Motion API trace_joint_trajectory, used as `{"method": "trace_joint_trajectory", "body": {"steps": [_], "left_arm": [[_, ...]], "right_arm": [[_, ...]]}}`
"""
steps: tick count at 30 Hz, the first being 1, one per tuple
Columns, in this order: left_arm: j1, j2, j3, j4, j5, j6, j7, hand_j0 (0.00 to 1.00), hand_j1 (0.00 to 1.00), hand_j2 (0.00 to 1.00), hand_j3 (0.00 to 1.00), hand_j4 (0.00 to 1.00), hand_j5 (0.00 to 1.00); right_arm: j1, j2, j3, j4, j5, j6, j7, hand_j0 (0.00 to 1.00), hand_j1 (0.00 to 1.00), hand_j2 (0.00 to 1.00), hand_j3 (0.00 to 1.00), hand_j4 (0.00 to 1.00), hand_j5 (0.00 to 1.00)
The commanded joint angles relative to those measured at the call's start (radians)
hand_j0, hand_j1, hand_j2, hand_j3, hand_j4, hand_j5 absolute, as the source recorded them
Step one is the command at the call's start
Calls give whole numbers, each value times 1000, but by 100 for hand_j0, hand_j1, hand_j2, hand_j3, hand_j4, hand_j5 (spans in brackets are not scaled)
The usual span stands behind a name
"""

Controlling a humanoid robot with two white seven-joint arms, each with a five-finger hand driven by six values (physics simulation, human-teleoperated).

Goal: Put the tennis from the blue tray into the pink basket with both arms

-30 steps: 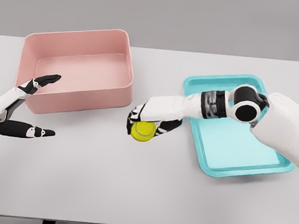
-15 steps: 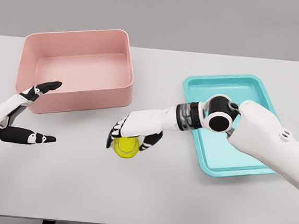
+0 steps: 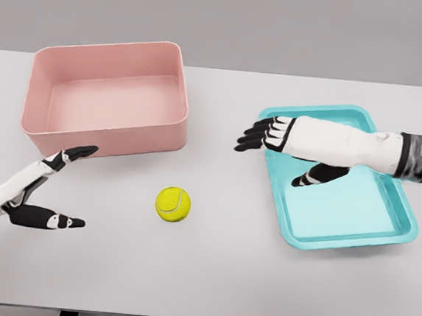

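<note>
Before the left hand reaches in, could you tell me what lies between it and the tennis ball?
Nothing: the head view shows only bare table between the open left hand and the tennis ball.

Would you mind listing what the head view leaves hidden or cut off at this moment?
- Left arm: only the left hand and forearm show; the picture's left edge cuts off the rest.
- Right arm: cut off at the right edge beyond the wrist of the right hand.
- Blue tray: that hand and forearm cover part of its floor.
- Pink basket: its near wall hides the front strip of its floor.
- Tennis ball: its underside is unseen.
</note>
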Motion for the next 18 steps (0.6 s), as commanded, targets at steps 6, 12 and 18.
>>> {"method": "trace_joint_trajectory", "body": {"steps": [6,12,18], "left_arm": [[-3,-1,-33,-5,7,1,2,100,100,100,100,100,100],[-17,-5,-39,-12,-33,1,-1,100,100,100,100,100,100],[-20,-5,-58,-23,-35,1,-2,100,100,100,100,100,100]], "right_arm": [[143,-29,-347,59,-114,-5,-1,100,100,100,100,100,100],[196,-25,-352,58,-117,-5,-1,100,100,100,100,100,100],[239,64,-378,56,-118,-5,-1,100,100,100,100,100,100]]}}
